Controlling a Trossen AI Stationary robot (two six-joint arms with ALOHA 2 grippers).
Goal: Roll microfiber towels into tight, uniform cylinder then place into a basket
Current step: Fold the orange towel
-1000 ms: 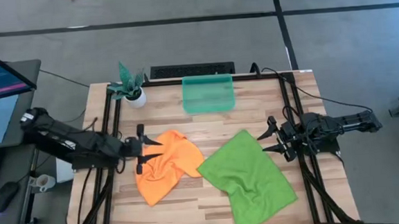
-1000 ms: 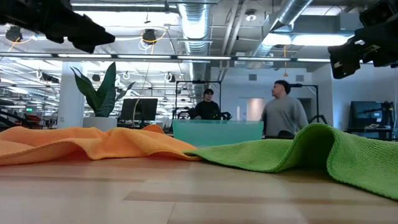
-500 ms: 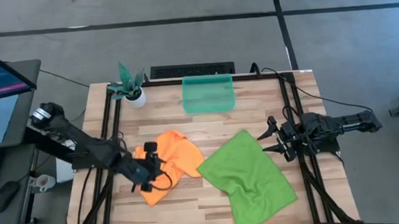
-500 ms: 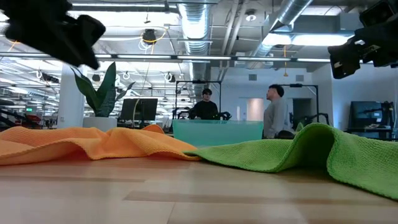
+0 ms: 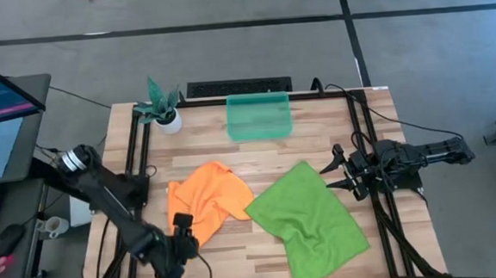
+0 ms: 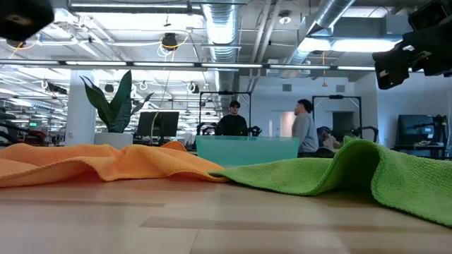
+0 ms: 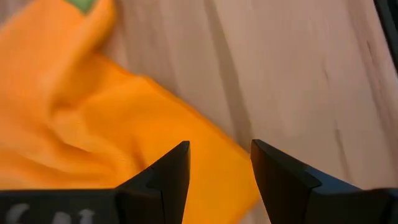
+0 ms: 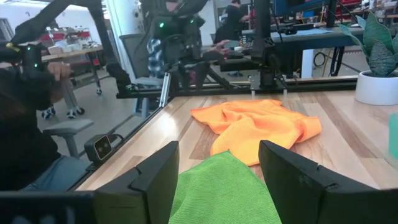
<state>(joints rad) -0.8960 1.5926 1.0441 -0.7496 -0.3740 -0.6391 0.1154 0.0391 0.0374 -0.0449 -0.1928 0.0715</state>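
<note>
The left hand [image 5: 182, 222] hangs open and empty over the near corner of the crumpled orange towel [image 5: 205, 202]. If it pinches a bunched fold, the roll may come out loose. The right hand [image 5: 335, 175] waits open beside the green towel [image 5: 309, 221]; the basket [image 5: 259, 116] sits at the table's far edge

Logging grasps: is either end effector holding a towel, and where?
Nothing held: left end effector open over crumpled orange microfiber towel; right end effector open.
</note>
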